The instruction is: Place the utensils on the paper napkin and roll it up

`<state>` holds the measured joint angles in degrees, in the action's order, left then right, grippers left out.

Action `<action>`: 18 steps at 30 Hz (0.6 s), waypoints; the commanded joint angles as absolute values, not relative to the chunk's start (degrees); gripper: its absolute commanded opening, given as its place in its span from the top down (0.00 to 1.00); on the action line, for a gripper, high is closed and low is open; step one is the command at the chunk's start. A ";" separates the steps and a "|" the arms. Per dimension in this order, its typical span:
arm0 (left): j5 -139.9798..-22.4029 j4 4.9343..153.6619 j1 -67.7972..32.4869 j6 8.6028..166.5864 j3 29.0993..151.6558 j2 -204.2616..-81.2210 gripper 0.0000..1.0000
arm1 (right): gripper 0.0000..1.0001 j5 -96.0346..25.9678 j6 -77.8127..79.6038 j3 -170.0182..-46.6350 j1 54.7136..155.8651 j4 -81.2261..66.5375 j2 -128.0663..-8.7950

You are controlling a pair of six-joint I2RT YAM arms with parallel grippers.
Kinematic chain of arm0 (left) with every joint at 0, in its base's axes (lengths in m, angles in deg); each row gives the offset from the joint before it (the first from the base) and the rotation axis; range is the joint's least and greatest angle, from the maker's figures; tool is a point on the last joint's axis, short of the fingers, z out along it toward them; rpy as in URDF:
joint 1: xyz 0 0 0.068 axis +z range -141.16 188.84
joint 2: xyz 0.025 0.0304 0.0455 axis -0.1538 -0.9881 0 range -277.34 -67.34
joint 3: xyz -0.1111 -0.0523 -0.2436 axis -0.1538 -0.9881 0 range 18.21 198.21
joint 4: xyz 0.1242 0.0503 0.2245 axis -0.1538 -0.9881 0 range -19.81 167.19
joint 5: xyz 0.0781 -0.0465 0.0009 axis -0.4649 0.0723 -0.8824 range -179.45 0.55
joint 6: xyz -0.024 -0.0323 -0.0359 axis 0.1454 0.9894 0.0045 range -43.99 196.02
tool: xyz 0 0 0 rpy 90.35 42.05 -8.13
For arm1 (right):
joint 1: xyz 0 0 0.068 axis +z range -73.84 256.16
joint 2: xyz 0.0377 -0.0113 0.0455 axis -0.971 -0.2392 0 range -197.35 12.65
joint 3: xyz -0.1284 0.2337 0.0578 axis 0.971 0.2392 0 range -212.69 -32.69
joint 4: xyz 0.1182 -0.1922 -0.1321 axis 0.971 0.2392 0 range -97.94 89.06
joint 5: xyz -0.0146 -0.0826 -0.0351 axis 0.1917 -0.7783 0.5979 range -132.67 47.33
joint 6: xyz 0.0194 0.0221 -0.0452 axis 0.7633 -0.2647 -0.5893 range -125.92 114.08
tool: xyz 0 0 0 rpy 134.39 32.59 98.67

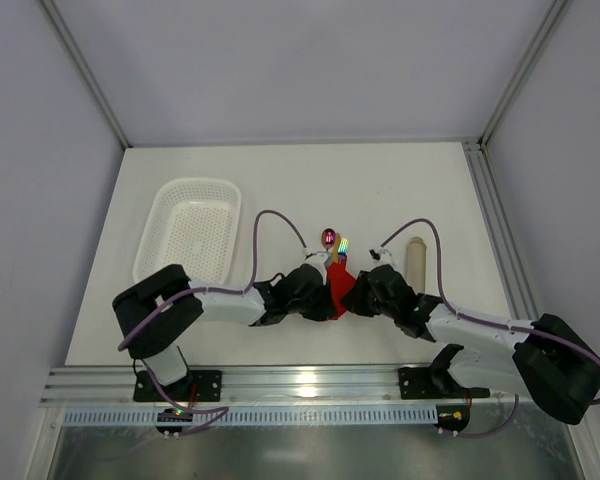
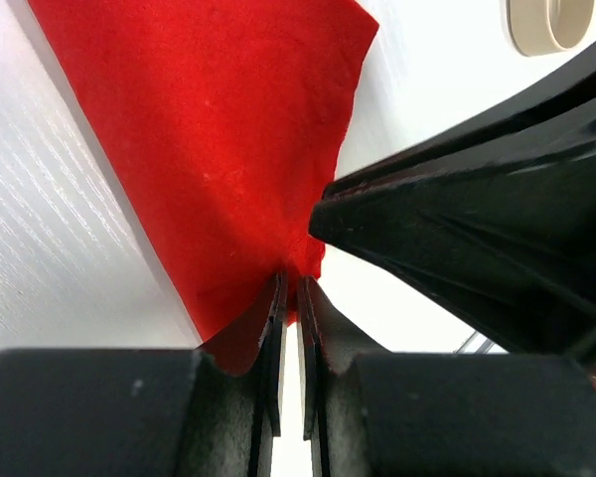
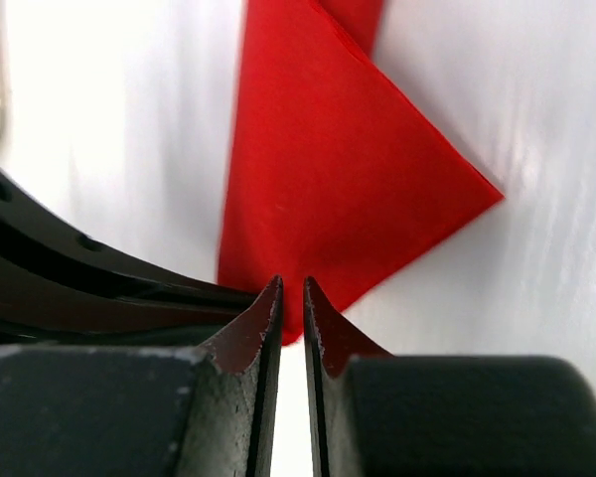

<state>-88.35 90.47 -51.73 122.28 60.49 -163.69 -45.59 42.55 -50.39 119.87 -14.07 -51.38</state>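
Your left fingers (image 2: 280,294) were squeezed nearly shut, just a sliver of gap, pinching an edge of the napkin (image 1: 342,290). Your right fingers (image 3: 273,303) were the same, nipping it from the other side. The napkin sat folded mid-frame in the top view on the worktop (image 1: 280,180), with the spoon (image 1: 328,238) and fork (image 1: 343,244) heads poking out just above it. The basket (image 1: 190,228) was upper left and the tray (image 1: 415,258) was to the right.
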 commanded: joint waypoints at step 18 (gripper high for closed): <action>-89.01 88.97 -53.56 122.07 56.18 -160.41 0.89 | 0.85 -42.32 36.53 -51.86 115.89 -24.99 -63.38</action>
